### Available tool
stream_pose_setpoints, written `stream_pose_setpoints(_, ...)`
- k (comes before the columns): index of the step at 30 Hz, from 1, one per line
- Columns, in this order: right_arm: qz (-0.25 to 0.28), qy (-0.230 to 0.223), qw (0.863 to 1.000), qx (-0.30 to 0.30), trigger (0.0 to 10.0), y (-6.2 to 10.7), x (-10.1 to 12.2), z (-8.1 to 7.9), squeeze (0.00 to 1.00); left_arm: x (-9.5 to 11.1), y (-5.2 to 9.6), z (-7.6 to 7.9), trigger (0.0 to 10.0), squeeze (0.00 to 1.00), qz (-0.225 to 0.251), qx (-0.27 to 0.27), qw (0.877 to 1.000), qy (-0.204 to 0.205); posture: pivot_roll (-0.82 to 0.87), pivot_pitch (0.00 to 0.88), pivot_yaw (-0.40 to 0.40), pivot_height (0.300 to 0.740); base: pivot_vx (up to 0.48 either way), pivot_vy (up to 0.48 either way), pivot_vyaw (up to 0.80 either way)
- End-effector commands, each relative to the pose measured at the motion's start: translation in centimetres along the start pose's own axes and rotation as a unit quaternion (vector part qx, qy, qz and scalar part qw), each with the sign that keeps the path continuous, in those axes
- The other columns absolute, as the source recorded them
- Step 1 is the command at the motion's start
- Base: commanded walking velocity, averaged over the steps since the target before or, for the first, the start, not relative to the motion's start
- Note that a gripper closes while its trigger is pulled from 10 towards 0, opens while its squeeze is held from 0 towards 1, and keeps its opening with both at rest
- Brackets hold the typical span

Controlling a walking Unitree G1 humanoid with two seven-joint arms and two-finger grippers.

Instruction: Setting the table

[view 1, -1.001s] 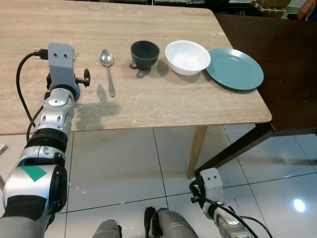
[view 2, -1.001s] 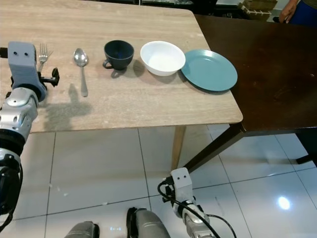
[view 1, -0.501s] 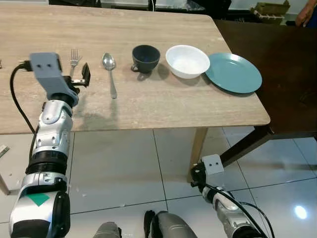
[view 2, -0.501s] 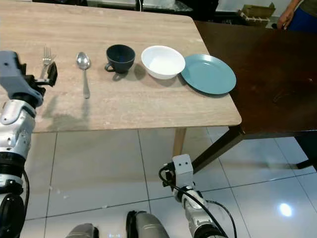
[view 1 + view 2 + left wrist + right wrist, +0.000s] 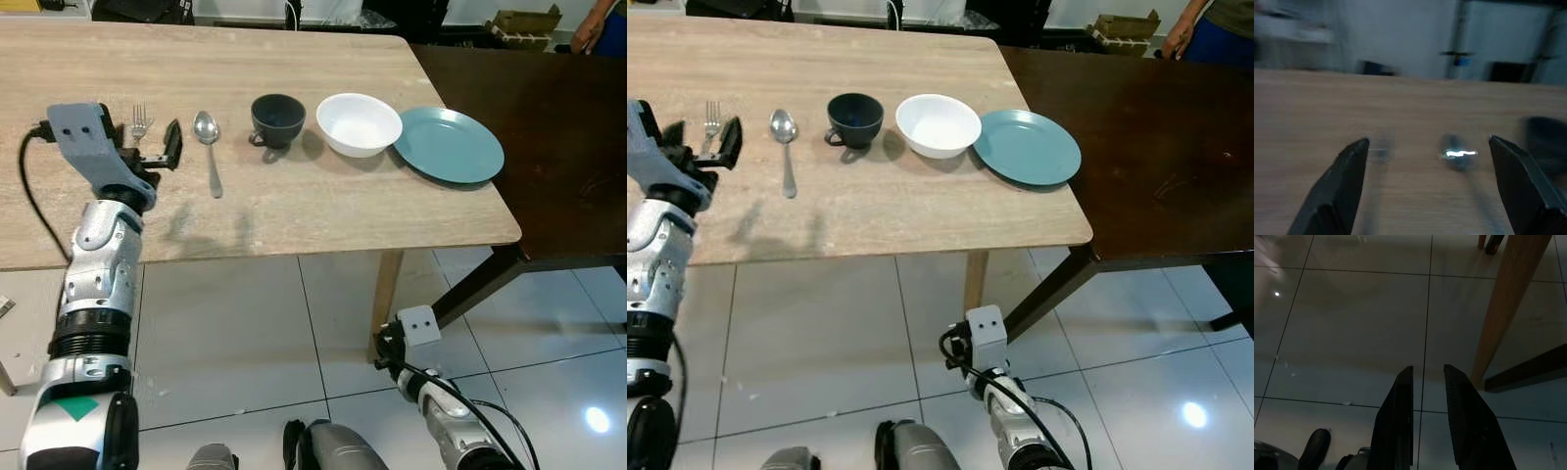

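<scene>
The fork point(image 5: 138, 125) lay flat on the wooden table point(image 5: 294, 211), far left in the row, beside the spoon point(image 5: 207, 147), cup point(image 5: 276, 119), bowl point(image 5: 358, 123) and plate point(image 5: 448, 144). I judged it light, stiff and slippery, best pinched by its thin handle. My left gripper point(image 5: 157, 155) hung just above its handle, fingers wide apart and empty. My right gripper point(image 5: 1427, 421) hung low by the floor, fingers a little apart.

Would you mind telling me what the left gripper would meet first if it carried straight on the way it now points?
Probably nothing upright. The open left gripper points low across the light wooden table, with the silver fork and silver spoon lying between its finger lines. It would likely skim over them, though depth is unclear in the blurred wrist view.
</scene>
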State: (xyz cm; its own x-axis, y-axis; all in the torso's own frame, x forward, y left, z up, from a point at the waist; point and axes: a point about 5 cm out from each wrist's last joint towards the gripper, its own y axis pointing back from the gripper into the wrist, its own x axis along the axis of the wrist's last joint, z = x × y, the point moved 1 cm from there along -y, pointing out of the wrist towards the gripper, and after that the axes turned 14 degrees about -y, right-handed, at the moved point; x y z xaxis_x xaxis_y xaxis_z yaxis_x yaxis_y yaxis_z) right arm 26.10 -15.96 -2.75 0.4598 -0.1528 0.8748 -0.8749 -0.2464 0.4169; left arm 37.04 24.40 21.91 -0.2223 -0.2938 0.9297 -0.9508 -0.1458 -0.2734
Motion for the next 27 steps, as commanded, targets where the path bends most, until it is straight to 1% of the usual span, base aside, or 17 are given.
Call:
stream_pose_setpoints(1, -0.011, -0.002, 1.000, -0.006, 10.0, 0.4, -0.7, 0.3, 0.00, -0.7, 0.0, -0.3, 10.0, 0.00, -0.024, 0.018, 1.000, 0.003, 0.08, 0.073, -0.056, 0.740, 0.000, 0.000, 0.00)
stream_pose_setpoints(3, -0.017, 0.001, 1.000, -0.008, 10.0, 0.4, -0.9, 0.3, 0.00, -1.0, 0.0, -0.3, 10.0, 0.00, -0.034, 0.015, 0.999, -0.010, 0.08, 0.072, -0.056, 0.740, 0.000, 0.000, 0.00)
stream_pose_setpoints(4, -0.017, 0.001, 1.000, -0.008, 10.0, 0.4, -0.9, 0.3, 0.00, -1.0, 0.0, -0.3, 10.0, 0.00, -0.034, 0.015, 0.999, -0.010, 0.08, 0.072, -0.056, 0.740, 0.000, 0.000, 0.00)
stream_pose_setpoints(5, -0.035, 0.011, 0.999, -0.014, 10.0, 0.5, -1.4, 0.5, 0.00, -1.3, 0.1, -0.3, 10.0, 0.00, -0.045, 0.011, 0.999, -0.014, 0.08, 0.072, -0.056, 0.740, 0.000, 0.000, 0.00)
stream_pose_setpoints(6, -0.035, 0.011, 0.999, -0.014, 10.0, 0.5, -1.4, 0.5, 0.00, -1.3, 0.1, -0.3, 10.0, 0.00, -0.045, 0.011, 0.999, -0.014, 0.08, 0.072, -0.056, 0.740, 0.000, 0.000, 0.00)
stream_pose_setpoints(7, -0.052, 0.013, 0.998, -0.020, 10.0, 0.6, -1.8, 0.6, 0.00, -1.6, 0.1, -0.1, 10.0, 0.00, -0.052, 0.004, 0.999, -0.014, 0.08, 0.070, -0.056, 0.740, 0.000, 0.000, 0.00)
stream_pose_setpoints(8, -0.052, 0.013, 0.998, -0.020, 10.0, 0.6, -1.8, 0.6, 0.00, -1.6, 0.1, -0.1, 10.0, 0.00, -0.052, 0.004, 0.999, -0.014, 0.08, 0.070, -0.056, 0.740, 0.000, 0.000, 0.00)
stream_pose_setpoints(11, -0.087, 0.029, 0.995, -0.028, 10.0, 0.9, -2.8, 0.8, 0.00, -3.0, 0.4, 0.7, 10.0, 0.00, -0.099, -0.020, 0.994, -0.034, 0.08, 0.076, -0.058, 0.740, 0.000, 0.000, 0.00)
stream_pose_setpoints(16, -0.092, 0.030, 0.995, -0.029, 10.0, 1.2, -3.3, 1.0, 0.00, -3.1, 0.5, 1.2, 10.0, 0.00, -0.096, -0.016, 0.994, -0.040, 0.08, 0.085, -0.061, 0.740, 0.000, 0.000, 0.00)
stream_pose_setpoints(21, -0.096, 0.034, 0.994, -0.027, 10.0, 1.6, -3.6, 1.2, 0.00, -3.2, 0.7, 0.9, 10.0, 0.00, -0.101, -0.005, 0.994, -0.036, 0.07, 0.088, -0.078, 0.740, 0.000, 0.000, 0.00)
stream_pose_setpoints(27, -0.098, 0.036, 0.994, -0.028, 10.0, 1.5, -3.6, 1.2, 0.00, -3.5, 0.8, 0.9, 10.0, 0.00, -0.117, -0.006, 0.992, -0.037, 0.07, 0.087, -0.080, 0.740, 0.000, 0.000, 0.00)
